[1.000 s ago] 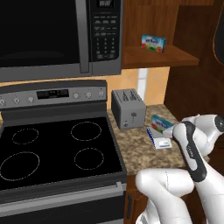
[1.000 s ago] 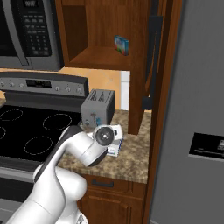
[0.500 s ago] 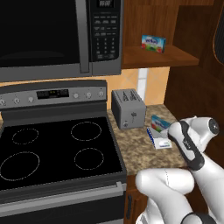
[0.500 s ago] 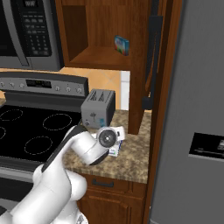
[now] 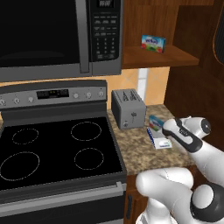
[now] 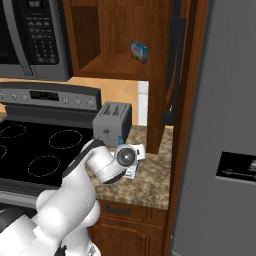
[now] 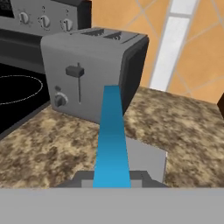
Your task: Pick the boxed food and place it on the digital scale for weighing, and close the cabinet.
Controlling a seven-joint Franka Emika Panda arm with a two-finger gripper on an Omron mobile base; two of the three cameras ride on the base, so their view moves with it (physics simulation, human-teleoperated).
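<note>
The boxed food (image 7: 111,140) is being held edge-on, low at centre frame in the hand view, directly over the pale plate of the digital scale (image 7: 148,158). Whether it is touching the plate cannot be told. The gripper (image 5: 165,129) is clamping it, jaws closed on the carton. The placing step is judged to be in hand. The next move is calling for a short lowering, a flat seating and a release. The toaster (image 7: 87,74) is standing just behind. The cabinet (image 6: 110,65), upper centre, is standing open (a similar carton (image 5: 153,43) is sitting on its shelf), so closing is still outstanding.
</note>
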